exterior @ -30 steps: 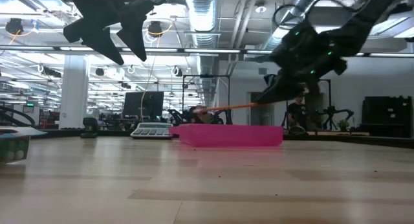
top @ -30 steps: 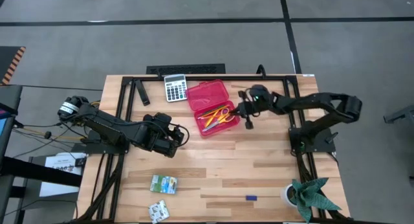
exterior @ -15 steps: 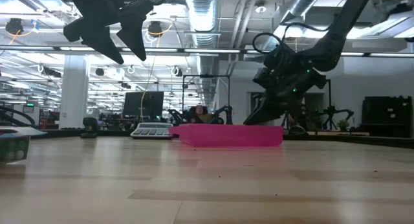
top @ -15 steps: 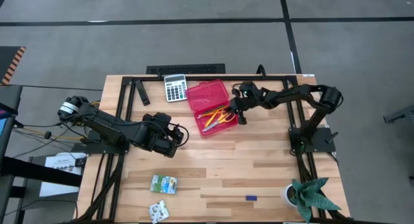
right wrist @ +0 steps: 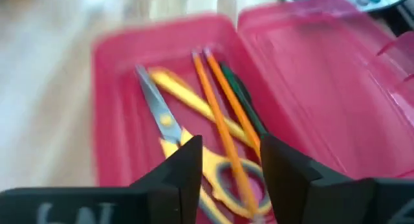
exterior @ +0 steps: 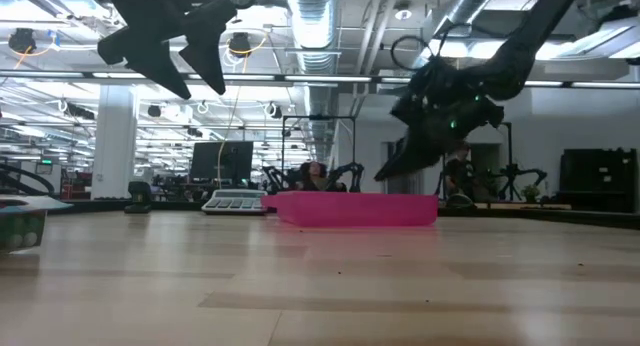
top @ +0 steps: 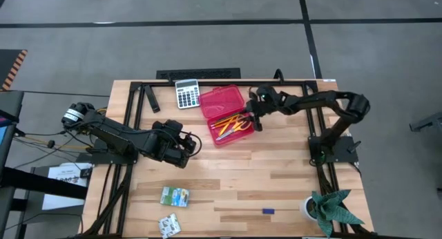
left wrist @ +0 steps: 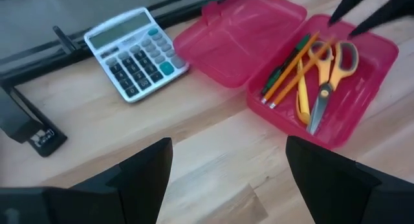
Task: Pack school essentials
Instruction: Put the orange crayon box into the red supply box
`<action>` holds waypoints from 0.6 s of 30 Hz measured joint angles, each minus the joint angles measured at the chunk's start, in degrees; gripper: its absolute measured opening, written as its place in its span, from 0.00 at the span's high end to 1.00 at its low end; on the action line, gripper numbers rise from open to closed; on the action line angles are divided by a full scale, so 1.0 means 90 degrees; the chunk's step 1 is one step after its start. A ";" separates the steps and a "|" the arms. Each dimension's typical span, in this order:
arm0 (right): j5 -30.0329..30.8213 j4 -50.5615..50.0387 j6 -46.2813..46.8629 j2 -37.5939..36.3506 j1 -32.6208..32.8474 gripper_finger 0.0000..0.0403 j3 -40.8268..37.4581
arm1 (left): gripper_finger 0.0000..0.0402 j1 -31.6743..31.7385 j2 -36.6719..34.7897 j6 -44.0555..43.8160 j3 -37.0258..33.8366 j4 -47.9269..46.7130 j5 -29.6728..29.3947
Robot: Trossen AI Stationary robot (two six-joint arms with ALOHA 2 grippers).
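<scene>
While the right gripper hovers over the open red case with its fingers parted and empty, the scissors, orange pencils and green pencil lie directly below it in the case. Off to its side, the left gripper hangs wide open, holding nothing, with two packets on the table beyond it

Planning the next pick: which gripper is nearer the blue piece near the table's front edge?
Right. The right gripper hangs over the red case's edge, the left gripper mid-table; both far from the blue piece.
</scene>
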 joint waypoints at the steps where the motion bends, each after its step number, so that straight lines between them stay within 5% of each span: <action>1: -0.0211 -0.0242 0.0191 -0.0211 -0.0006 0.58 0.0004 | 0.26 -0.0019 0.0000 0.0003 0.0000 0.0002 0.0107; 7: -0.1549 -0.1960 0.1116 -0.1782 0.0160 0.58 0.0001 | 0.26 -0.0313 0.0000 0.0733 0.0000 0.0184 0.1325; 13: -0.1500 -0.4013 0.1428 -0.3213 0.1025 0.60 -0.0032 | 0.26 -0.1169 0.0000 0.0727 0.0000 0.0211 0.2484; 18: -0.0708 -0.3619 0.2853 -0.3614 0.2430 0.62 -0.0455 | 0.26 -0.2204 0.0045 -0.0353 0.0000 0.0079 0.2466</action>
